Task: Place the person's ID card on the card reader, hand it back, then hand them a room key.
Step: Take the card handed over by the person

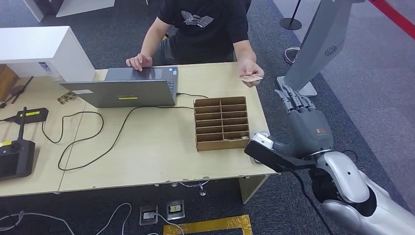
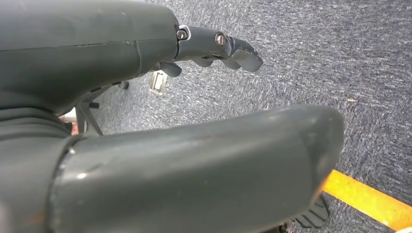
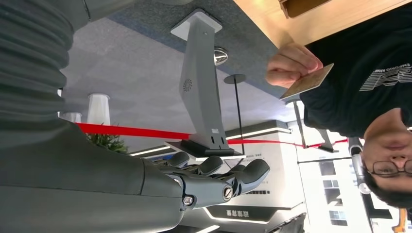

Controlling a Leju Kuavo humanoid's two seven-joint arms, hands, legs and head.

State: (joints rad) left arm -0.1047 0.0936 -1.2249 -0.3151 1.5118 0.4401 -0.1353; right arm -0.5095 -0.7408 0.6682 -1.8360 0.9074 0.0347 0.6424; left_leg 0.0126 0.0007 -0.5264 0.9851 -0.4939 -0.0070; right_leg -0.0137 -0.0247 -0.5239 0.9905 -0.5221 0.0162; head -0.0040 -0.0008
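A person in a black shirt sits behind the table and holds out a tan ID card [image 1: 251, 78] [image 3: 307, 81] over the table's far right corner. My right hand [image 1: 301, 115] [image 3: 214, 177] is raised just off the table's right edge, below and right of the card and apart from it. Its fingers [image 1: 293, 98] are stretched out and it holds nothing. My left hand [image 2: 194, 155] hangs over grey carpet with its fingers [image 2: 233, 47] extended and nothing in it. A wooden slotted box [image 1: 221, 123] stands on the table's right part. A black device [image 1: 14, 156] lies at the table's left edge.
An open grey laptop [image 1: 127, 88] sits mid-table with the person's other hand [image 1: 139, 61] on it. Black cables [image 1: 83, 142] loop across the light wood table [image 1: 147, 161]. A white box [image 1: 44, 51] is at the back left. A grey stand [image 1: 318, 44] rises beyond my right hand.
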